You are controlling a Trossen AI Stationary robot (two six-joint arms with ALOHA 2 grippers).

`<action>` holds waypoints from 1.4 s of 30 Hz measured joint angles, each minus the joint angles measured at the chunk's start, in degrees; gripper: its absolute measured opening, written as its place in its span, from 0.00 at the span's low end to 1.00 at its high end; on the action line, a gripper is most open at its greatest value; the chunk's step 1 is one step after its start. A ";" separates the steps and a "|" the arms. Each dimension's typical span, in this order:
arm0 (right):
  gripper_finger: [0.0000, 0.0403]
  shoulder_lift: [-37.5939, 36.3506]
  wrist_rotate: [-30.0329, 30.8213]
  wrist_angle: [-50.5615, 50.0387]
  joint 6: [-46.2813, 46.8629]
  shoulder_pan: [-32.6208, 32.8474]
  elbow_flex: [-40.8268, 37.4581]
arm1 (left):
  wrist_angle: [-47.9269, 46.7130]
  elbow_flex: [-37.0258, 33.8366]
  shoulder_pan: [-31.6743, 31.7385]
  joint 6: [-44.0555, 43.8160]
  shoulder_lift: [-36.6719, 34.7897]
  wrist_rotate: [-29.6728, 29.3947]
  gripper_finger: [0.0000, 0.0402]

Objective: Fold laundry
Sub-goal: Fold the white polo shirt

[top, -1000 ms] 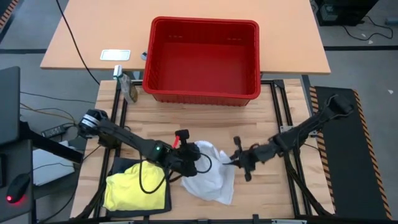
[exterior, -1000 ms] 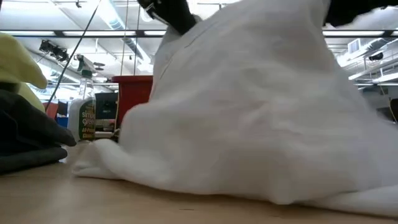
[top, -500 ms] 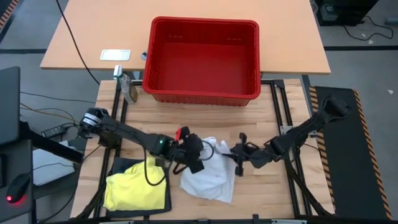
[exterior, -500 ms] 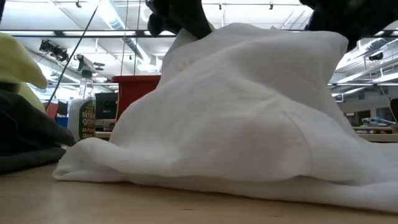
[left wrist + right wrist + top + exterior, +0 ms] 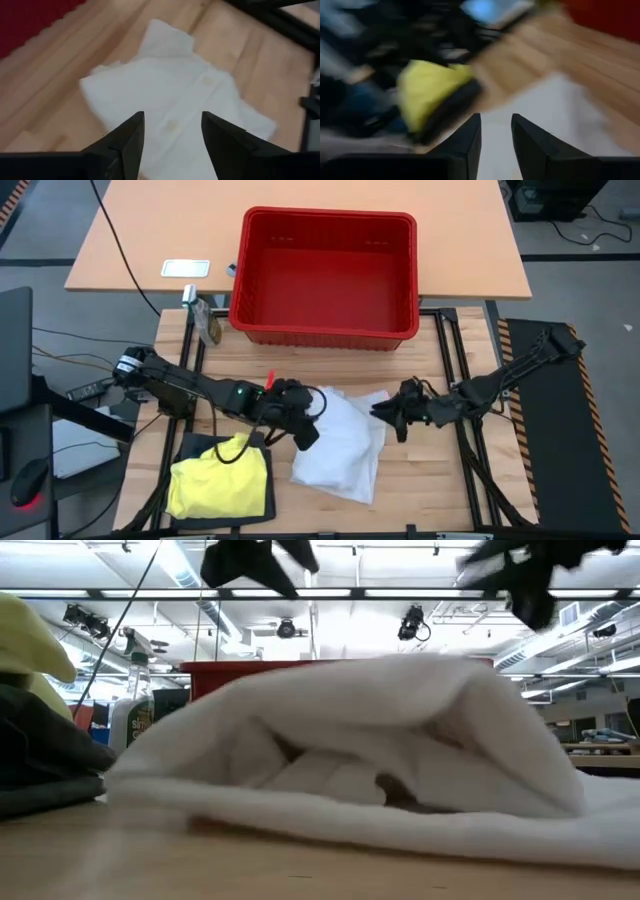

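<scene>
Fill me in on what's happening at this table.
Two robot arms are folding laundry. The white garment lies folded over on the wooden table. The left gripper hangs over its left edge and the right gripper is beside its right edge, both with jaws open and empty. A yellow garment sits on a dark one at the left. The red basket stands behind.

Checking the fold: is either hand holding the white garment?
No. Left hand and right hand are open, above the white garment lying loose.
</scene>
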 joint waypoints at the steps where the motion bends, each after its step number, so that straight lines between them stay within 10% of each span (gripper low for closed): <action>1: 0.27 0.90 -2.69 3.92 -4.00 -0.64 0.04 | 1.18 0.00 -0.55 -0.06 0.07 -0.02 0.49; 9: 0.09 22.51 -7.54 35.74 -46.62 -5.70 0.04 | 9.23 0.07 -4.47 2.29 9.46 -0.51 0.48; 16: 0.02 45.56 -12.58 65.14 -47.23 -9.69 0.02 | 9.58 -0.02 -8.11 1.03 18.05 -0.13 0.48; 25: 0.01 67.07 -14.85 79.12 -41.88 -10.36 -0.08 | 9.51 -0.02 -7.48 -14.11 21.32 6.19 0.48; 34: 0.04 50.43 -16.71 77.43 -19.06 -10.88 -6.45 | -0.16 -0.02 -6.95 -17.42 10.40 7.50 0.48; 42: 0.16 24.08 -26.80 27.81 -11.41 -15.82 -8.02 | -6.04 -1.19 -1.15 -17.71 7.03 8.29 0.51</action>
